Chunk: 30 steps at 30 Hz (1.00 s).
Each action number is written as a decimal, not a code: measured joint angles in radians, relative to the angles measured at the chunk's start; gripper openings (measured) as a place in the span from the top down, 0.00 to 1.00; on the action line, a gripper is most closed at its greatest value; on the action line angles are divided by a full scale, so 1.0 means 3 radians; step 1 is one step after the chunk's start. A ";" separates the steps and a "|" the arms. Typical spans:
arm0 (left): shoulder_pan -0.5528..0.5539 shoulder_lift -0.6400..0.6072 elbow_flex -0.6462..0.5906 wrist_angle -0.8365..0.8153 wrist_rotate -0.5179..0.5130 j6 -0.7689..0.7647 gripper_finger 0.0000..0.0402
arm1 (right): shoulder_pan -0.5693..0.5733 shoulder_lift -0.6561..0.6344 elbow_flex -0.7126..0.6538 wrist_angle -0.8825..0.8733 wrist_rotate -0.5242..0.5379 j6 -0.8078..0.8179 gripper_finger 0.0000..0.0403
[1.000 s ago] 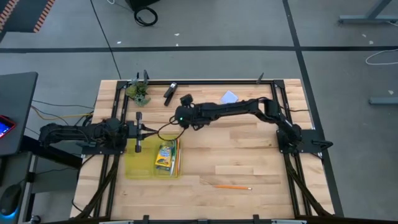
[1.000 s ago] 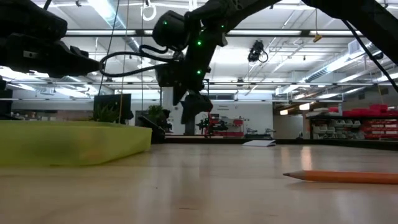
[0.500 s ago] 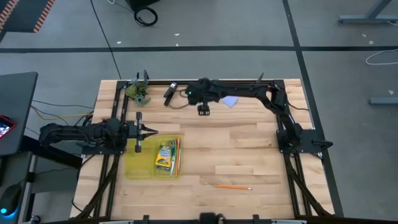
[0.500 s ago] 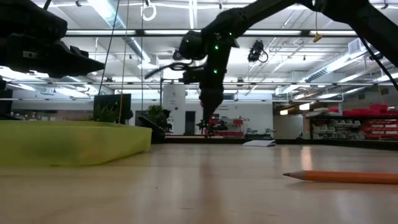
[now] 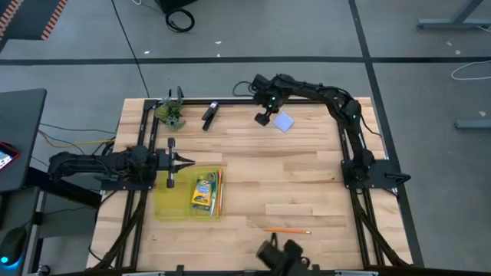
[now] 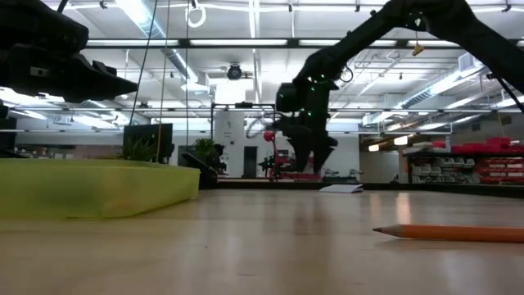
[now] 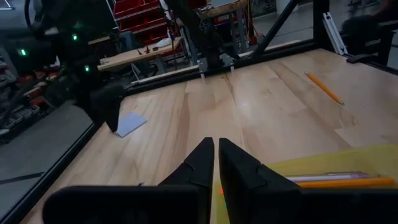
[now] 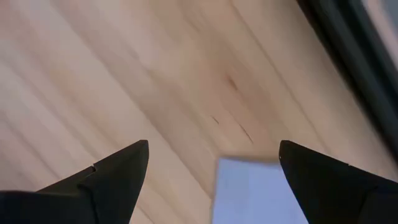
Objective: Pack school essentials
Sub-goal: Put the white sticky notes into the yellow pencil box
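Reaching across the far side of the tabletop (image 5: 307,176), the right gripper (image 5: 263,118) is hovering with its jaws spread wide and empty just beside the pale blue notepad (image 5: 284,121), which is lying flat near the far rail. In the right wrist view the notepad's corner (image 8: 255,190) is showing between the two dark fingers (image 8: 112,171), a sign that the arm is lining up over it without touching it yet. The step in hand looks to be the pick-up of the notepad; the next move is calling for a descent until the jaws are straddling the thin pad, a firm close on its edge, and then a carry to the yellow-green tray (image 5: 170,207) at the near left. That grasp is likely to be awkward, since the pad is lying flush with the wood and offering little to pinch. The tray is already holding the yellow crayon box (image 5: 202,193) and orange pencils (image 5: 218,192). One more orange pencil (image 5: 288,230) is waiting well apart on the near side of the tabletop. The left gripper (image 5: 186,160) is waiting at the tray's far edge, its jaws drawn together and holding nothing. The black oblong tool (image 5: 209,114) and the green leafy clump (image 5: 170,113) are sitting at the far left corner.
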 joint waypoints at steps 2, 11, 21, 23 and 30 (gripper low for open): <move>0.0000 0.0000 -0.0001 0.0001 -0.0001 0.0000 0.93 | -0.0098 0.0008 -0.0048 -0.0076 -0.0056 0.0100 0.09; 0.0000 0.0000 0.0000 0.0001 0.0000 0.0000 0.93 | -0.0480 0.0006 -0.0181 -0.0376 -0.0329 0.0282 0.09; 0.0000 0.0001 0.0000 0.0003 0.0000 0.0001 0.92 | -0.0790 0.0006 -0.0362 -0.0394 -0.0669 0.0277 0.09; 0.0000 0.0000 0.0000 0.0003 0.0000 0.0000 0.93 | -0.0805 0.0006 -0.0399 -0.0396 -0.0776 0.0281 0.09; 0.0000 0.0001 0.0000 0.0003 0.0000 0.0000 0.93 | -0.0784 0.0006 -0.0453 -0.0395 -0.0979 0.0189 0.09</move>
